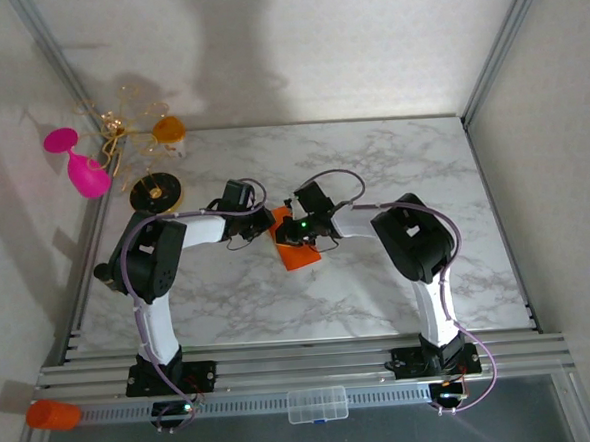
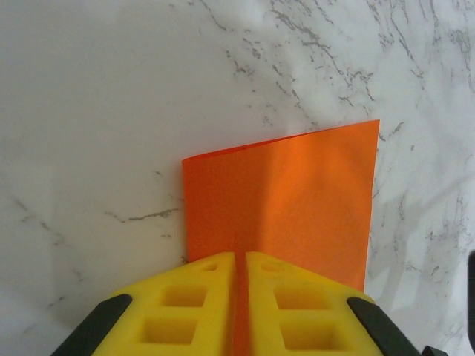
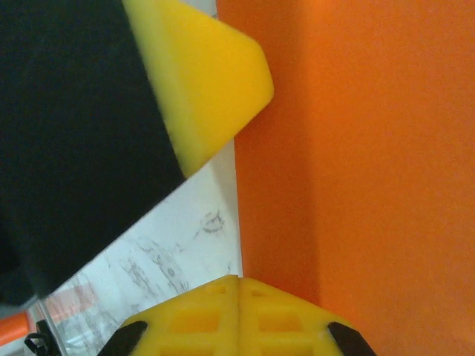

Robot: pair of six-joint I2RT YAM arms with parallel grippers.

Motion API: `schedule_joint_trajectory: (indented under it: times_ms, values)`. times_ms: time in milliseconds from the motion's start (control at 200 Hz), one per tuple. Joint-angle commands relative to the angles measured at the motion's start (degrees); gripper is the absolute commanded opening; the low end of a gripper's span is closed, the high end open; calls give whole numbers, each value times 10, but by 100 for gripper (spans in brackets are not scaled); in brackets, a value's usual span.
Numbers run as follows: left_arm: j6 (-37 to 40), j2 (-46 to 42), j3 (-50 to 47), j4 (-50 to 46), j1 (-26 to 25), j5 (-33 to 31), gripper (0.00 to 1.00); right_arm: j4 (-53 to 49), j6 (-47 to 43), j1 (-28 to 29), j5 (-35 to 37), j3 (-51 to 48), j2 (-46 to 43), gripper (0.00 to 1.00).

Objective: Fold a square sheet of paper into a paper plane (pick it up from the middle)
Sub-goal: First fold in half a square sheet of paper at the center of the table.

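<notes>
So the square sheet of paper [image 1: 299,253] is about mid-bench [image 1: 372,166], right in the gap where the two arms meet. It's bright orange, and from overhead it looks like a smaller slanted shape, not a full flat square.

From the left wrist cam, the left claw [image 2: 239,297] is clamped on the near edge of the sheet. You can see a thin orange strip running up between the two yellow fingers, and the rest of the paper fans out ahead of them over the marble. There's a soft lighter band down the middle of it.

The right claw [image 3: 237,315] has its fingers pressed fully together. The paper's left edge runs down right to the seam between them, with the sheet spreading off to the right. I honestly can't tell if that edge is pinched or just lying beside the tips. One yellow finger [image 3: 200,74] of the left claw pokes in from the upper left, just beside the same edge.
</notes>
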Motion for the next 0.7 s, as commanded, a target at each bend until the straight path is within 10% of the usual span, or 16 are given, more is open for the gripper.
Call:
schedule_joint_trajectory:
  times_ms: [0, 696]
  values:
    - [-8, 17, -24, -39, -2, -21, 13, -16, 5, 7, 1, 30, 17, 0]
    - [-33, 31, -34, -33, 0, -47, 12, -87, -33, 9, -1, -14, -3, 0]
